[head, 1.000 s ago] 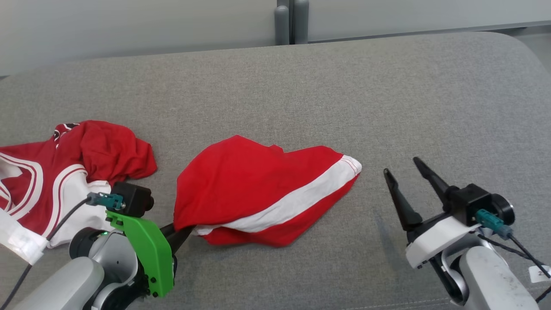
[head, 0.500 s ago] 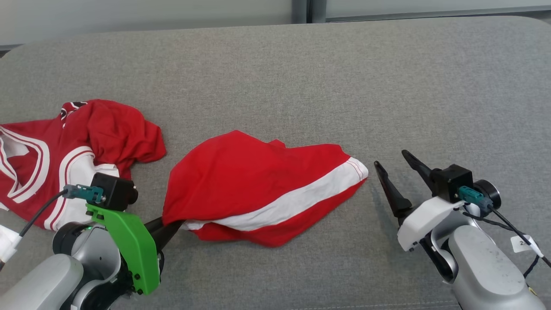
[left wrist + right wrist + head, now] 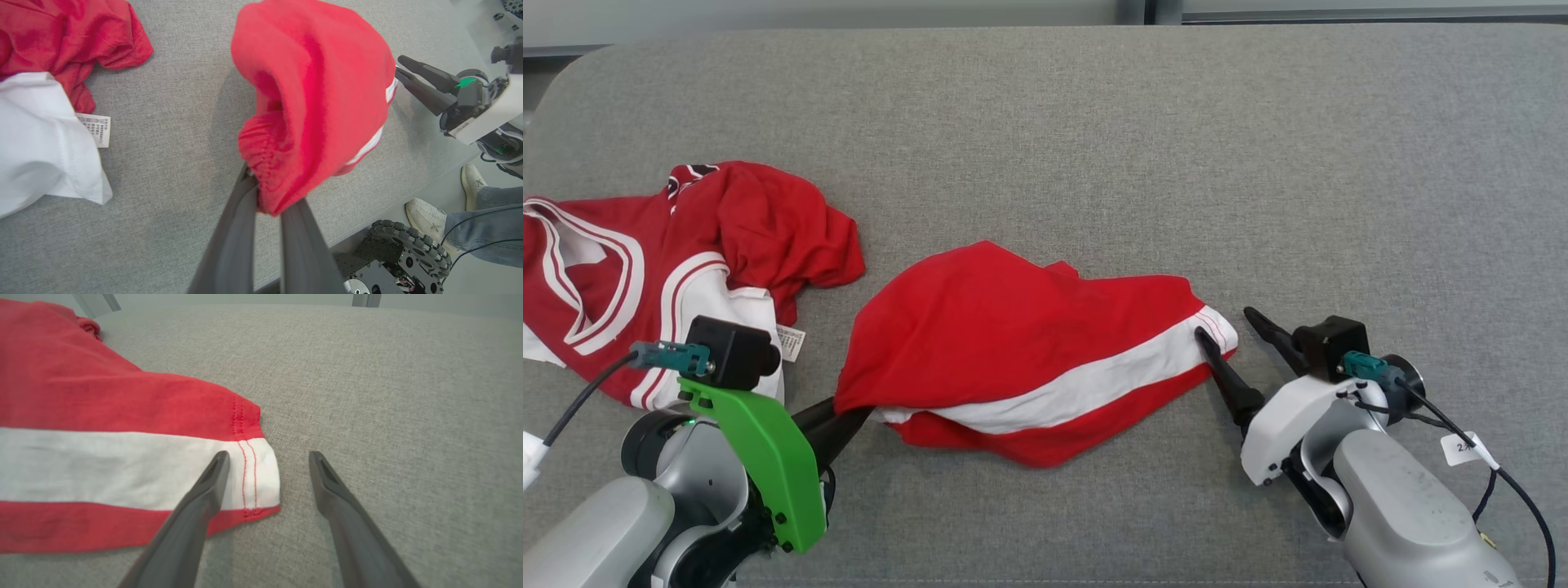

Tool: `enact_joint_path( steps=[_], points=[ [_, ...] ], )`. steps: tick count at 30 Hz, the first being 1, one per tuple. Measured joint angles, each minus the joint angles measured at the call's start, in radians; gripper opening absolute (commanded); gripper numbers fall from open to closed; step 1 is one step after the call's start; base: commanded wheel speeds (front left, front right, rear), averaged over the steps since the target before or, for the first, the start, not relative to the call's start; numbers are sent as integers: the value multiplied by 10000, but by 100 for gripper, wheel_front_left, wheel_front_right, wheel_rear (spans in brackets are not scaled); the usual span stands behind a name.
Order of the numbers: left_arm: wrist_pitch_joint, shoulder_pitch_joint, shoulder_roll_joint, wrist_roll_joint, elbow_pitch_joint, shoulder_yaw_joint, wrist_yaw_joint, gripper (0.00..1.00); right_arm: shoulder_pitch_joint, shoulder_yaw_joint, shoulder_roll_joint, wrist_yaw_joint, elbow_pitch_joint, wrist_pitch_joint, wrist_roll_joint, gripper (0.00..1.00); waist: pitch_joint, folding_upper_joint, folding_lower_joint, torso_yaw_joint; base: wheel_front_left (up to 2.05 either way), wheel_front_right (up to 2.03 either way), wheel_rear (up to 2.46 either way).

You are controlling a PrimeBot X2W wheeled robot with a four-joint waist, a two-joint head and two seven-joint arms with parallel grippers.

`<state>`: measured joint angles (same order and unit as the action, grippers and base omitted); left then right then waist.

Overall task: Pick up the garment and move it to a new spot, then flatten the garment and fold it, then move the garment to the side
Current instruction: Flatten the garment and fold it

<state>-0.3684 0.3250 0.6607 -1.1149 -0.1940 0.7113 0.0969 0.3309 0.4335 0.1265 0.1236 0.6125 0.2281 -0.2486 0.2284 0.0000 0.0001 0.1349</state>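
1. Left of the head view: a red-and-white jersey lies crumpled on the grey pad.
2. Lower left: the left gripper is clamped tight on the elastic edge of the garment.
3. Centre: the garment, red with a white stripe, lies on the pad.
4. Lower right: the right gripper gapes wide and holds nothing. One finger is over the stripe's corner, the other beside it.
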Motion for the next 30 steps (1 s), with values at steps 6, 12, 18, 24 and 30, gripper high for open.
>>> enact_joint_path(
  steps=[6, 12, 18, 24, 30],
  points=[
    [12, -192, 13, -2, -105, -42, 48, 0, 206, 318, -75, 0, 397, 2, -88, 94, 3, 0, 0, 11, 0, 0, 0],
    [12, -225, 27, -10, -199, -86, 92, 0, 399, 508, -75, 0, 754, 13, -368, 50, -7, 0, 0, 9, 0, 0, 0],
    [40, -286, 69, -10, -299, -165, 98, 0, 546, 587, -73, 0, 989, 94, -520, 49, -6, 0, 0, -2, 0, 0, 0],
    [40, -382, 121, -12, -407, -230, 102, 0, 680, 667, -69, 0, 1244, 104, -685, 33, 6, 0, -1, -20, 0, 0, 0],
    [40, -390, 159, -12, -441, -286, 113, 0, 768, 865, -75, 0, 1417, 184, -871, 0, 11, 0, -1, -44, 0, 0, 0]
  ],
)
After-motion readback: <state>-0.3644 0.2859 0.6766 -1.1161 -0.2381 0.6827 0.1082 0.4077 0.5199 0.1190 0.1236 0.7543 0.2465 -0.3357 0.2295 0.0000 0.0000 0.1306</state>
